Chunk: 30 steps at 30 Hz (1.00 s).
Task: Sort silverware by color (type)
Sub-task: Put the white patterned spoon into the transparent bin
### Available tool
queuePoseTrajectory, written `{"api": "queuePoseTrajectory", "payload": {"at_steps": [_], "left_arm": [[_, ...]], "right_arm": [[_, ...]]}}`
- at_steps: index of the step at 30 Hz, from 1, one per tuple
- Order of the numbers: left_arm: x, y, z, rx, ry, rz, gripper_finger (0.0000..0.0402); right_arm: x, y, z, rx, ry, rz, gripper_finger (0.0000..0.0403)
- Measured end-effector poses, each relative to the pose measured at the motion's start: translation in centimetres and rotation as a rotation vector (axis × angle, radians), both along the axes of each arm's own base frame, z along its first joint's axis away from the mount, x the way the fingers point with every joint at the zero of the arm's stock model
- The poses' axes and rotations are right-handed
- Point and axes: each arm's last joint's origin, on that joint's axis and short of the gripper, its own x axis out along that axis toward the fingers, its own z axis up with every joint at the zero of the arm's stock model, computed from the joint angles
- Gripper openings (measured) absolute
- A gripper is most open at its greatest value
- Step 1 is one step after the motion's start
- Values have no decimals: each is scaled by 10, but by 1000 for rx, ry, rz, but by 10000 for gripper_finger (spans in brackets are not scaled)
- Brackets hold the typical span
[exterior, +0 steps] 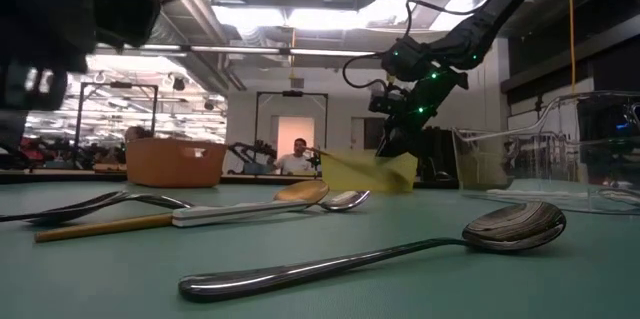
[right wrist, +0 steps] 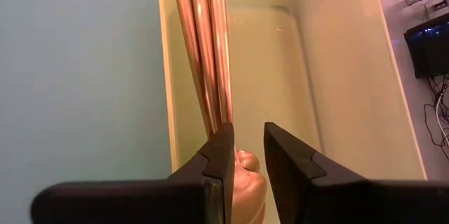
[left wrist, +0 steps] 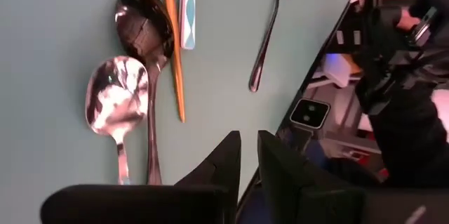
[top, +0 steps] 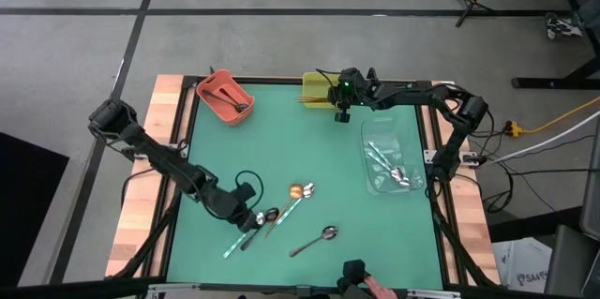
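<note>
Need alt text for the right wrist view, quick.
The right gripper hangs over the yellow bin, its fingers slightly apart and empty. Copper spoons lie inside the bin, beside the green table.

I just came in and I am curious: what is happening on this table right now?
Two arms are sorting spoons into bins by color. The right gripper hangs over the yellow bin, which holds copper spoons; its fingers are slightly apart and hold nothing. The left gripper is low beside loose spoons on the mat. The orange bin and clear bin hold spoons too.
</note>
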Motion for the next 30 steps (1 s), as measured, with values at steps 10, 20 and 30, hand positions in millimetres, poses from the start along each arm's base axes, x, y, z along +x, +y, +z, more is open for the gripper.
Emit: {"api": "queuePoseTrajectory", "payload": {"at_steps": [10, 20, 30], "left_arm": [[-9, -18, 40, 142, 258, 70, 43], [-20, -22, 34, 243, 236, 145, 43], [-28, -17, 13, 253, 283, 118, 43]], "right_arm": [[0, 0, 0, 0, 0, 0, 69], [0, 0, 0, 0, 0, 0, 69], [0, 0, 0, 0, 0, 0, 69]]}}
